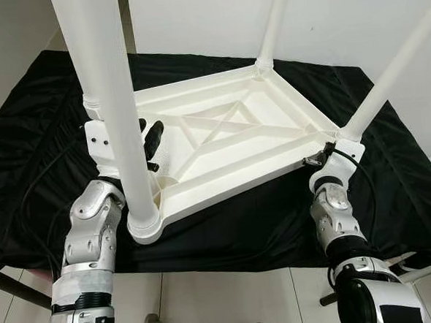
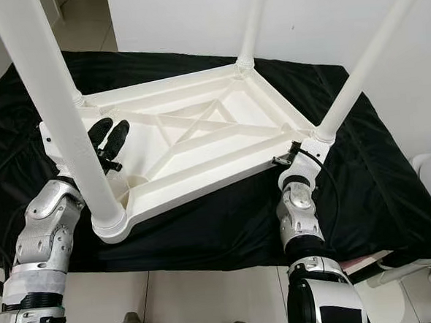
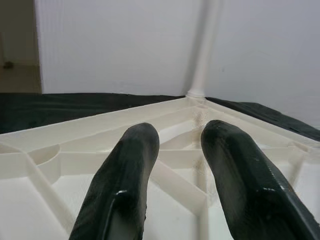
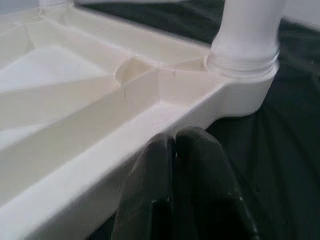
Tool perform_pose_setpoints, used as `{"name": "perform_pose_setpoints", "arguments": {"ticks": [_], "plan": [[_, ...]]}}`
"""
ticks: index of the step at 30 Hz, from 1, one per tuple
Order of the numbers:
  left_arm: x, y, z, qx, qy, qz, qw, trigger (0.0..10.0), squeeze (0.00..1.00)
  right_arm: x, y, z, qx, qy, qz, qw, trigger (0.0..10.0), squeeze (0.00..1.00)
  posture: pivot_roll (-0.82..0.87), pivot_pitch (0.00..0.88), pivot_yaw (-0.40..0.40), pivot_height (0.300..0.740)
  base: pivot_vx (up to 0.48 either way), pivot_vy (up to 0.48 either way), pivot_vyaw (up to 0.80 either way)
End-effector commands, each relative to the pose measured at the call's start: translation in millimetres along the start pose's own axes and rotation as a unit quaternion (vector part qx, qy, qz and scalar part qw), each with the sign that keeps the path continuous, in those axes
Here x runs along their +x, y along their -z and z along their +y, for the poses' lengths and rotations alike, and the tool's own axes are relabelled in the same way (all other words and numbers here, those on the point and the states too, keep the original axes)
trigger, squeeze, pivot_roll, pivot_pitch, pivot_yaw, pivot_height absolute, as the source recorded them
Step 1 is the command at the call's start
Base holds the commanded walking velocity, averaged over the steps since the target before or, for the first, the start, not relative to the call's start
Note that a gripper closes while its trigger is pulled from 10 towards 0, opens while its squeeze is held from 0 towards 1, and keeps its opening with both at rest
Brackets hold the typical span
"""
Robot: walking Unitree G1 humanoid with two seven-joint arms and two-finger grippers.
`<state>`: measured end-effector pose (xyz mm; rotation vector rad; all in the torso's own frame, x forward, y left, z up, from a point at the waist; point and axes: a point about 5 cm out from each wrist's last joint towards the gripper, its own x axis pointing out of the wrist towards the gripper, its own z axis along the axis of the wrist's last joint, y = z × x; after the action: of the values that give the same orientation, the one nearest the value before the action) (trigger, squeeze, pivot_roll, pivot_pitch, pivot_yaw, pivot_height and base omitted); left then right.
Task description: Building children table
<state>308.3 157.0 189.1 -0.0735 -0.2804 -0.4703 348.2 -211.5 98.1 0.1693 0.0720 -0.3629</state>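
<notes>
Left eye view: a white plastic children's table [image 1: 229, 142] lies upside down on a black cloth [image 1: 393, 187], w/ four legs [image 1: 109, 102] fitted and pointing up. Left gripper [image 2: 109, 139] hovers over the ribbed underside near the front-left corner, fingers [image 3: 125, 185] parted, holding nothing. Right gripper [image 4: 175, 160], fingers pressed together and empty, sits at the outer rim by the front-right leg socket [image 4: 245, 65]. Judging by looks: light, stiff, smooth plastic, prob. slippery; best grasped at rim or ribs, not the legs.
</notes>
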Motion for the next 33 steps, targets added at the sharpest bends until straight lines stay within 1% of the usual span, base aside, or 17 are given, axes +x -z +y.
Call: {"name": "perform_pose_setpoints", "arguments": {"ticks": [1,2,4,5,7,8,10,16,17,18,21,24,25,27,28,30,33], "plan": [[-4.1,-5,-36.0,-0.015,0.242,0.000,0.970,10.0,0.00,6.7,-1,-5.7,0.009,-0.002,0.025,1.000,10.0,0.00,0.16,0.004,-0.114,0.740,0.000,0.000,0.00],[-4.1,-5,-36.0,-0.015,0.242,0.000,0.970,10.0,0.00,6.7,-1,-5.7,0.009,-0.002,0.025,1.000,10.0,0.00,0.16,0.004,-0.114,0.740,0.000,0.000,0.00],[-7.1,-10,-44.8,-0.029,0.259,0.004,0.965,10.0,0.00,11.6,-1,-5.0,0.016,-0.015,0.046,0.999,10.0,0.00,0.17,0.002,-0.118,0.740,0.000,0.000,0.00],[-7.1,-10,-44.8,-0.029,0.259,0.004,0.965,10.0,0.00,11.6,-1,-5.0,0.016,-0.015,0.046,0.999,10.0,0.00,0.17,0.002,-0.118,0.740,0.000,0.000,0.00],[-10.5,-15,-52.0,-0.037,0.273,0.009,0.961,10.0,0.00,14.9,0,-3.1,0.023,-0.029,0.066,0.997,10.0,0.00,0.17,0.002,-0.118,0.740,0.000,0.000,0.00],[-11.5,-18,-55.5,-0.044,0.279,0.008,0.959,10.0,0.00,16.3,-2,0.5,0.024,-0.047,0.071,0.996,10.0,0.00,0.17,0.001,-0.118,0.740,0.000,0.000,0.00],[-12.9,-22,-59.4,-0.052,0.285,0.009,0.957,10.0,0.00,17.9,-4,4.7,0.022,-0.069,0.073,0.995,10.0,0.00,0.17,0.001,-0.116,0.740,0.000,0.000,0.00],[-14.8,-24,-62.6,-0.054,0.291,0.013,0.955,10.0,0.00,19.9,-6,7.5,0.022,-0.083,0.077,0.993,10.0,0.00,0.17,0.002,-0.118,0.740,0.000,0.000,0.00],[-16.1,-26,-65.2,-0.059,0.299,0.015,0.952,10.0,0.00,21.3,-9,10.5,0.020,-0.098,0.081,0.992,10.0,0.00,0.16,0.002,-0.119,0.740,0.000,0.000,0.00],[-16.1,-26,-65.2,-0.059,0.299,0.015,0.952,10.0,0.00,21.3,-9,10.5,0.020,-0.098,0.081,0.992,10.0,0.00,0.16,0.002,-0.119,0.740,0.000,0.000,0.00],[-19.8,-33,-72.9,-0.074,0.323,0.022,0.943,10.0,0.00,23.9,-15,19.3,0.014,-0.138,0.086,0.987,10.0,0.00,0.16,0.000,-0.118,0.740,0.000,0.000,0.00],[-22.4,-37,-77.0,-0.083,0.336,0.028,0.938,10.0,0.00,25.1,-17,21.7,0.007,-0.145,0.085,0.986,10.0,0.00,0.16,0.000,-0.114,0.740,0.000,0.000,0.00],[-22.4,-37,-77.0,-0.083,0.336,0.028,0.938,10.0,0.00,25.1,-17,21.7,0.007,-0.145,0.085,0.986,10.0,0.00,0.16,0.000,-0.114,0.740,0.000,0.000,0.00],[-25.6,-41,-80.2,-0.085,0.346,0.032,0.934,10.0,0.00,26.3,-22,28.4,-0.012,-0.156,0.078,0.985,10.0,0.00,0.16,0.000,-0.110,0.740,0.000,0.000,0.00],[-25.6,-41,-80.2,-0.085,0.346,0.032,0.934,10.0,0.00,26.3,-22,28.4,-0.012,-0.156,0.078,0.985,10.0,0.00,0.16,0.000,-0.110,0.740,0.000,0.000,0.00],[-27.3,-44,-81.7,-0.088,0.350,0.036,0.932,10.0,0.00,26.7,-28,38.0,-0.017,-0.166,0.065,0.984,10.0,0.00,0.16,0.000,-0.104,0.740,0.000,0.000,0.00],[-28.0,-45,-82.1,-0.088,0.351,0.038,0.931,10.0,0.00,26.9,-30,41.9,-0.016,-0.169,0.058,0.984,10.0,0.00,0.16,0.002,-0.101,0.740,0.000,0.000,0.00]]}}
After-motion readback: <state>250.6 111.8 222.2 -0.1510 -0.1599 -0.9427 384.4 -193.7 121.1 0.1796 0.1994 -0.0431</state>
